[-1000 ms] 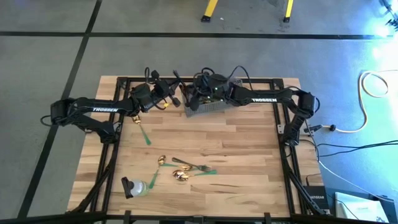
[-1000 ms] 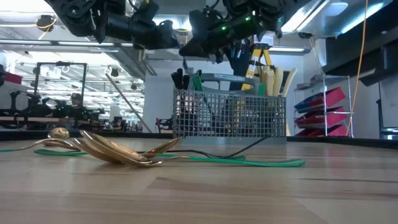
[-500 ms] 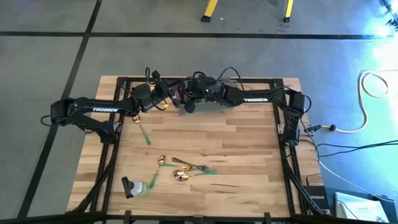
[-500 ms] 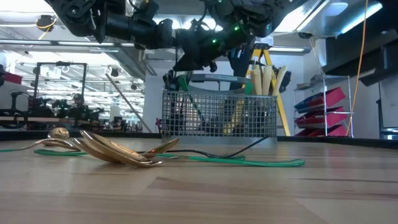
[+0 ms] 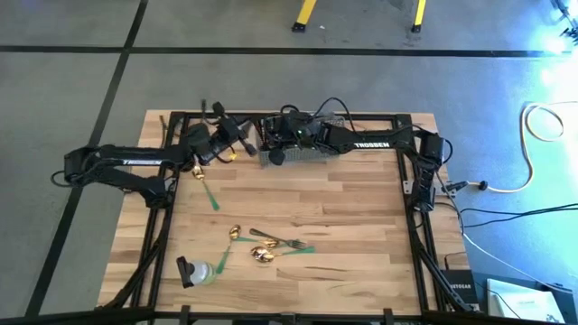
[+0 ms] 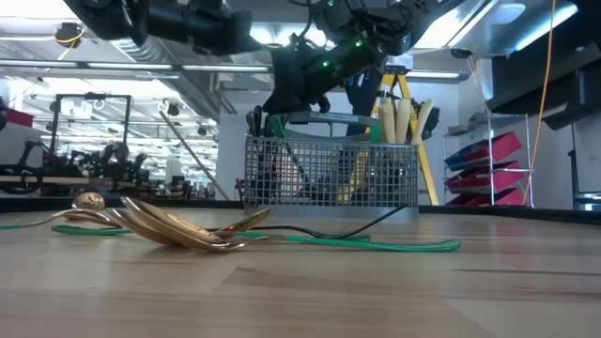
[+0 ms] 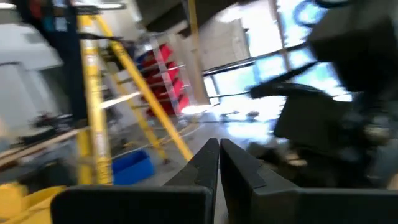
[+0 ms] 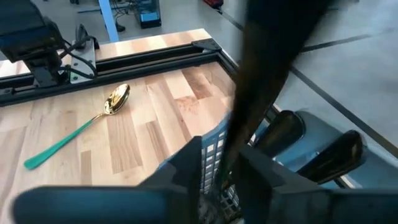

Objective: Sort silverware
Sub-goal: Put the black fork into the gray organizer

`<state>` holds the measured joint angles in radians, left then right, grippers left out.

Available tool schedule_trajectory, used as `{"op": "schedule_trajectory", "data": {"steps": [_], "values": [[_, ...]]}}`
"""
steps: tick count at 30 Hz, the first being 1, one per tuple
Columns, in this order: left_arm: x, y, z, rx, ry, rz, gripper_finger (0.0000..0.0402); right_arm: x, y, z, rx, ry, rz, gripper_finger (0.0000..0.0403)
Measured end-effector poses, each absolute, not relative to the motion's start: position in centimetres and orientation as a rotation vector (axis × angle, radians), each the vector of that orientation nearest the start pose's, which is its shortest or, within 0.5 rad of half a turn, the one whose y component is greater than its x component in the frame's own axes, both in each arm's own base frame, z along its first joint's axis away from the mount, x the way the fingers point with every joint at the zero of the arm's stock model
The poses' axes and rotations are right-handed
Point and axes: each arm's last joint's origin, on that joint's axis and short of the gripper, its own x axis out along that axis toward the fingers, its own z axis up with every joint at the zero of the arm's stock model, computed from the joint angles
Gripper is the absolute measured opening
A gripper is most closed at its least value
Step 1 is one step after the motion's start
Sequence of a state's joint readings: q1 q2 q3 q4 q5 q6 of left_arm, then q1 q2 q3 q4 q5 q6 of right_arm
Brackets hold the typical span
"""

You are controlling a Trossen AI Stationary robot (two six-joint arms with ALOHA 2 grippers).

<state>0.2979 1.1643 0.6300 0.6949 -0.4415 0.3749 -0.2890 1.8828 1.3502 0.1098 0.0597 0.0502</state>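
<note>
Right hand: over the 9 o'clock end of the wire basket, pointing down into it. In the wrist view I see a dark, blurred shaft running up between the two fingers. I cannot tell whether the fingers pinch it or stand loose around it. Beside it, dark rounded handles stand in the basket.

Left hand: fingers pressed together, nothing between them. It hangs in the air just to the 9 o'clock side of the basket, raised above the table and facing out into the room.

Basket: at 12 o'clock on the table, against the far rail. From table height I see cream knife handles upright at its 3 o'clock end and dark handles at its 9 o'clock end, with a green handle among them.

Loose silverware: one gold spoon with a green handle lies alone at 10 o'clock, near the left arm. The remaining pile sits at about 6 to 7 o'clock of the table's middle: gold spoons, some with green handles, and a dark fork, touching and overlapping. From table height the spoon bowls lie stacked on one another.

A small dark-and-clear object lies at 7 o'clock, near the front edge.
</note>
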Motion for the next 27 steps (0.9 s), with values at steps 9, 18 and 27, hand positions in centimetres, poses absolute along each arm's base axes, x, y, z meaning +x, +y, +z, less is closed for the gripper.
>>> {"op": "schedule_trajectory", "data": {"steps": [9,18,27], "values": [[18.9,4.8,31.4,0.284,0.011,0.687,0.0000,41.4,-12.4,24.5,0.091,0.386,-0.335,0.0127],[20.8,-2.1,23.9,0.149,0.185,0.186,0.0000,40.6,-10.1,27.6,0.027,0.322,-0.072,0.0129],[24.0,-5.9,16.3,0.115,0.271,0.108,0.0060,39.3,-2.3,28.5,-0.270,0.511,0.042,0.0129]]}}
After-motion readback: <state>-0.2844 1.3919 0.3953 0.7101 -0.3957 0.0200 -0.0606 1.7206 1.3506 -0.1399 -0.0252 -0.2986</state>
